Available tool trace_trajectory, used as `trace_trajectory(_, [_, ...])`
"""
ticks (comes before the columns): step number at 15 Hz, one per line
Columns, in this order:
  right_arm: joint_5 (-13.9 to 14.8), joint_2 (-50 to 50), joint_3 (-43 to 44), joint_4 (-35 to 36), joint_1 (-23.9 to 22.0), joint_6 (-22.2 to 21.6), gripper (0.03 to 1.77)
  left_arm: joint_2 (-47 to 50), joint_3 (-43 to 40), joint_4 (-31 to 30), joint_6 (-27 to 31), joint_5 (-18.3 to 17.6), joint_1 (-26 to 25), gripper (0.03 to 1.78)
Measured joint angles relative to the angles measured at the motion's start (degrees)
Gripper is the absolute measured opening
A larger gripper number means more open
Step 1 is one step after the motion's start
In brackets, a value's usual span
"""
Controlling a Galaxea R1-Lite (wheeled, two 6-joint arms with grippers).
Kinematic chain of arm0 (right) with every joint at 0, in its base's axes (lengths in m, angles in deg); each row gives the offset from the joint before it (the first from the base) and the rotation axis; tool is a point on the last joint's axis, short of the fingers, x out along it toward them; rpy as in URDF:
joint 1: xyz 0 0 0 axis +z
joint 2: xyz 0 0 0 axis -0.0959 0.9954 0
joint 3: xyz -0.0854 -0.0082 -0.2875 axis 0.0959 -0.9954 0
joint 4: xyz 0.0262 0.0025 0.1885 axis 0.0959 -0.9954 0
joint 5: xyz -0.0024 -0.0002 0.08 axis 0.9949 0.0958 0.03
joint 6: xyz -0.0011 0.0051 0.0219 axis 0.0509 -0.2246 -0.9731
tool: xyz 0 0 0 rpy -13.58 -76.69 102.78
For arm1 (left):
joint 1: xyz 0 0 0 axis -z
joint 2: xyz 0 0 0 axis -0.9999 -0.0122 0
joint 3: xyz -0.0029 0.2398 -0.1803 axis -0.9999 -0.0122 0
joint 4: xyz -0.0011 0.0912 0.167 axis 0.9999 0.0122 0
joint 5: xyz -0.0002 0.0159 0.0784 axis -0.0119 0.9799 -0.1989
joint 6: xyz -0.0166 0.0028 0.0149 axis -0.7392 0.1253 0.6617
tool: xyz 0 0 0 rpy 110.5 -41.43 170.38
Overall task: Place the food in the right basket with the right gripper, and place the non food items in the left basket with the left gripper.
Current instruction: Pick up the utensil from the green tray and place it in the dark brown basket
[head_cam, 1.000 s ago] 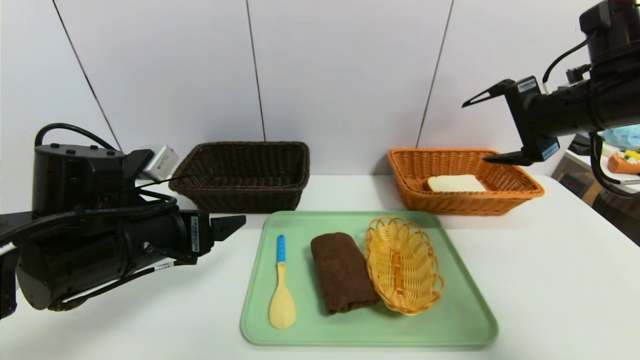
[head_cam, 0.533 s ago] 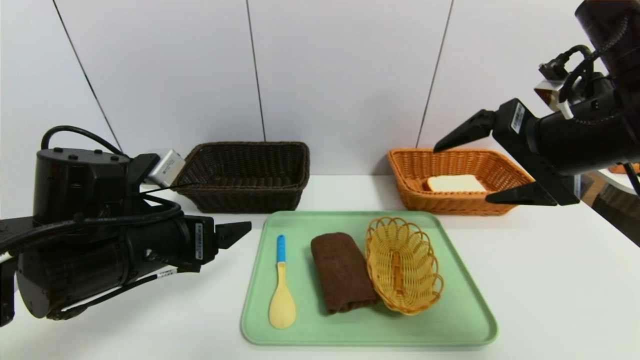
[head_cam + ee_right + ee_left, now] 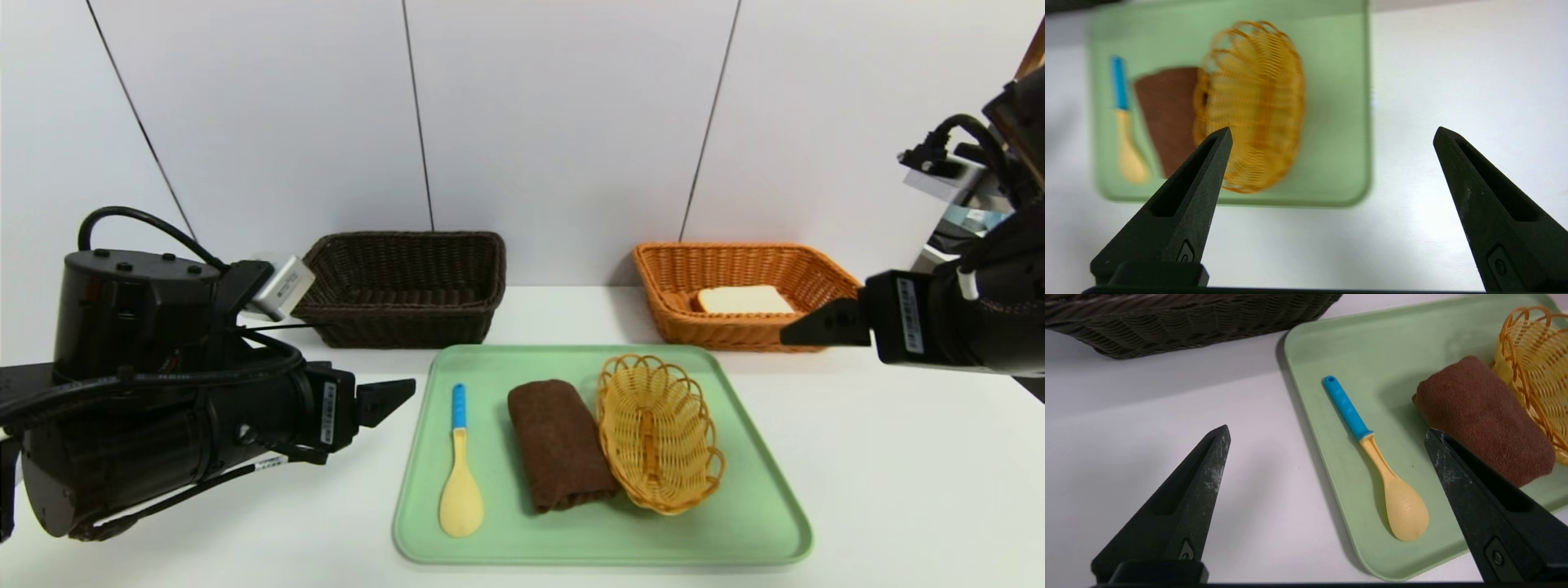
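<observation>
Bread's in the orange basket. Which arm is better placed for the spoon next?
Left, I'd say. The left claw is open and empty near the tray's spoon side, with the spoon just beyond it. The right claw is on the far side, past the towel.

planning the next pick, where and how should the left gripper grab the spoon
Probably by the blue handle of the spoon, coming from above with a finger on each long side: the handle is slim and straight, lies flat on the tray, and has bare tray on both sides.
</observation>
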Motion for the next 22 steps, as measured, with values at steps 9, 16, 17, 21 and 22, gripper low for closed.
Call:
trace_trajectory(9, [3.6,-9.1,-9.8,0.0,0.4,10.7,1.69,-2.1,20.4,33.6,-0.6,7.4,8.7,1.69])
trace_trajectory(16, [3.6,-10.5,-11.6,0.0,0.0,10.4,1.69,-14.5,32.0,40.8,-12.8,12.1,15.2,1.69])
trace_trajectory(17, [3.6,-10.6,-11.9,0.0,0.0,10.4,1.69,-16.2,33.8,42.6,-15.7,12.5,15.6,1.69])
trace_trajectory(21, [3.5,-10.8,-12.8,0.1,-0.1,10.3,1.69,-21.3,38.9,51.0,-24.7,13.7,16.4,1.69])
trace_trajectory(22, [3.5,-10.8,-12.9,0.1,-0.1,10.3,1.69,-22.2,39.7,52.6,-26.1,14.2,16.4,1.69])
